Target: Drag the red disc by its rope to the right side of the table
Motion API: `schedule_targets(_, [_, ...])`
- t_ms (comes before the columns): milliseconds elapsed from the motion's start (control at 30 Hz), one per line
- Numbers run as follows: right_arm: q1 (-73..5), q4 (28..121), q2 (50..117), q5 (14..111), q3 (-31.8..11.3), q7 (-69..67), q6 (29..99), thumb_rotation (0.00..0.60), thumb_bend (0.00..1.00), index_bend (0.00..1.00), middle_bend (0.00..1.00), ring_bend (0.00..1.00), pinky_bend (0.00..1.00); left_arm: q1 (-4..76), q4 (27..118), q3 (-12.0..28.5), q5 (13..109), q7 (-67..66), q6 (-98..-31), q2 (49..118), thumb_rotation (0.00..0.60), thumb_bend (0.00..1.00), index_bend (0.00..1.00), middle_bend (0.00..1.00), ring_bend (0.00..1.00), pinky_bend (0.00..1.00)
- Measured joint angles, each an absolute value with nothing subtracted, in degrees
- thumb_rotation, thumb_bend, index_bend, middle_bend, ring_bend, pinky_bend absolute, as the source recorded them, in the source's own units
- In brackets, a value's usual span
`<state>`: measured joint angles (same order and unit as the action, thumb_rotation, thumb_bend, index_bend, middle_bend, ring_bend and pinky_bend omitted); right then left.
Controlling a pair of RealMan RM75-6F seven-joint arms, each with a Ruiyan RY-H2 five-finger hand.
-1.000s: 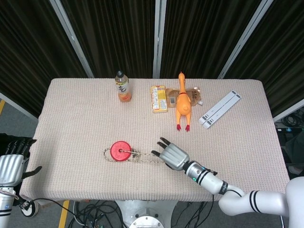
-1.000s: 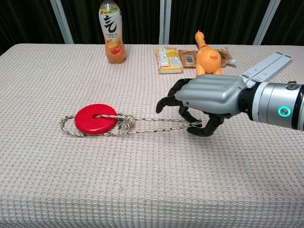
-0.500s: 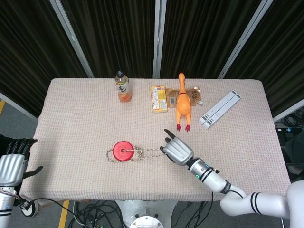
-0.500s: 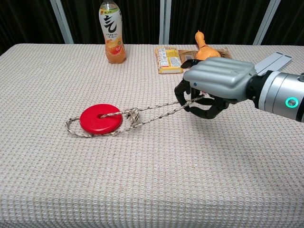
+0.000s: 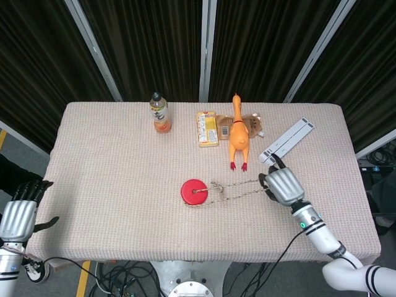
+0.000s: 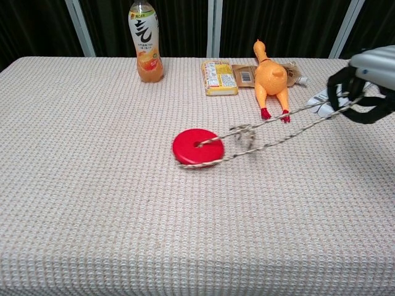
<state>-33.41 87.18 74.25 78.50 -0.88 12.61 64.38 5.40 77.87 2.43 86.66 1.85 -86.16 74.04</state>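
The red disc (image 5: 194, 190) (image 6: 197, 147) lies flat near the table's middle. Its braided rope (image 5: 238, 188) (image 6: 278, 129) runs taut from the disc's hole up and to the right, with a knot partway along. My right hand (image 5: 282, 185) (image 6: 364, 83) grips the rope's far end, fingers curled round it, raised a little above the cloth at the right. My left hand (image 5: 20, 211) hangs off the table's left edge, holding nothing, fingers apart; the chest view does not show it.
Along the back stand an orange drink bottle (image 5: 160, 114) (image 6: 147, 42), a yellow snack packet (image 5: 207, 128) (image 6: 220, 77), a rubber chicken (image 5: 238, 133) (image 6: 271, 77) and a white ruler strip (image 5: 286, 142). The chicken's red feet lie just behind the rope.
My right hand closed on the rope, lifted and swept right. The disc slid after it from the left-centre to near the middle, and the rope pulled taut.
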Motion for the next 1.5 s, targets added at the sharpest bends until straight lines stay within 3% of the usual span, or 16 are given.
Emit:
schedule_targets(300, [-24.84,80.54,69.41,75.40,-0.21,1.41,69.08,0.600,0.55,0.98,0.95,0.39,0.00,5.75,79.03,2.19,87.00,0.33,-85.75,73.84,0.600,0.02,0.19,0.17,0.12,0.15])
schedule_targets(800, [-17.47,71.70,66.17,72.18,-2.20,-7.64,70.12,0.600,0.56,1.00,0.95,0.39,0.00,6.27,80.56,2.28,87.00,-1.21,-85.33,73.60,0.600,0.02,0.19,0.17,0.12,0.15])
schedule_targets(1167, [-18.06,73.09,66.14,72.68,-4.61,-6.53,69.19,0.600,0.57,1.00,0.95,0.39,0.00,6.43,80.28,2.20,87.15,-0.58,-85.26,73.85,0.600,0.02,0.19,0.17,0.12,0.15])
schedule_targets(1500, [-27.36,84.52,68.57,79.78,-8.90,2.90,67.97,0.600,0.57,1.00,0.95,0.39,0.00,6.44,80.66,2.30,87.03,-0.93,-85.49,73.69,0.600,0.02,0.19,0.17,0.12,0.15])
